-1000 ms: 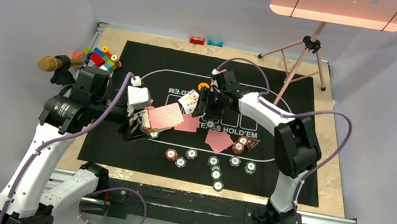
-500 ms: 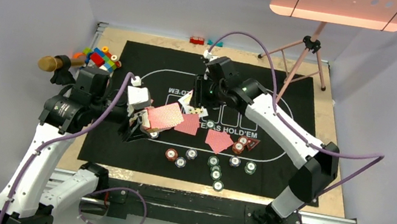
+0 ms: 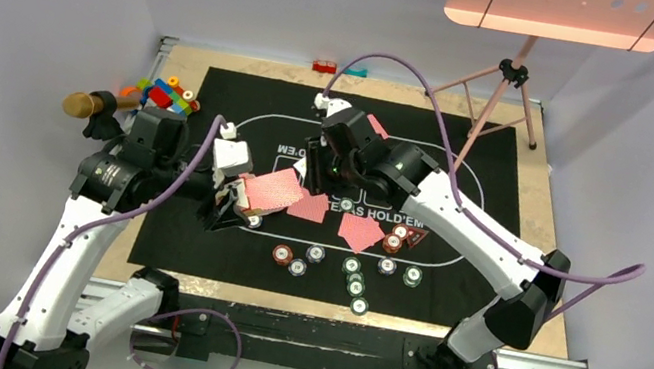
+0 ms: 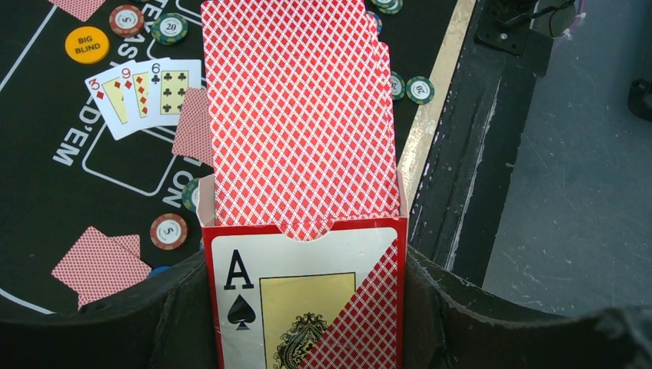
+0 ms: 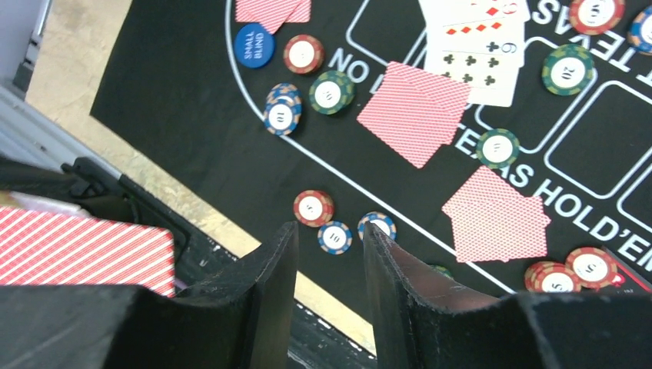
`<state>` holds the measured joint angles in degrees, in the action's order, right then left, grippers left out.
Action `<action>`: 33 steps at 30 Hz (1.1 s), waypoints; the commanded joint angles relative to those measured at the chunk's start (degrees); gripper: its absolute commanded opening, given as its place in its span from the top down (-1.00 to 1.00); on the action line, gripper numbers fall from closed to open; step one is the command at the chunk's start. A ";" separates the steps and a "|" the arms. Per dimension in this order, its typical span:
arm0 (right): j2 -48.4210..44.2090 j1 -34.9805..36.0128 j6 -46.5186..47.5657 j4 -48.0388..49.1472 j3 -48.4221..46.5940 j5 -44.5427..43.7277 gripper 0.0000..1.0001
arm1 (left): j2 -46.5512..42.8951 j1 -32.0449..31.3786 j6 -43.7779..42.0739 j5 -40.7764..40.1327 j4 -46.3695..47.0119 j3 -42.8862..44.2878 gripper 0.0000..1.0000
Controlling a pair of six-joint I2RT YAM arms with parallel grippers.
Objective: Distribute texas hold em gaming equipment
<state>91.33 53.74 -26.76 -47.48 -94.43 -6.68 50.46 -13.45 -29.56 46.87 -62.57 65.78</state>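
Card box (image 4: 265,307) with ace-of-spades face, red-lattice deck (image 4: 296,115) sticking out, pinched by left gripper (image 4: 307,315), right gripper (image 5: 329,242) parted, empty.

Three face-up cards (image 4: 142,92) in a fan! Four face-down card piles (image 3: 360,232). One orange Big Blind disc (image 4: 86,44), one blue Small Blind disc (image 5: 254,44), one red triangle marker (image 3: 417,239), one card box (image 4: 304,300). And striped chips (image 5: 313,207): at least a dozen, mostly at six o'clock.

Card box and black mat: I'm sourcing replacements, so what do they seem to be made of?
Card box: likely thin printed cardboard, smooth; crisp cut edges and a thumb notch show. Black mat: probably felt or similar fabric, matte with white printed lines, though the weave is not visible.
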 commanded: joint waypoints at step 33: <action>3.82 11.13 2.82 9.31 -8.20 6.11 0.65 | 3.24 0.19 -2.36 3.54 2.46 -0.24 0.92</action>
<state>94.50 63.66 -24.36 -41.69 -99.70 -3.25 53.54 -13.19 -30.26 47.16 -63.68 64.88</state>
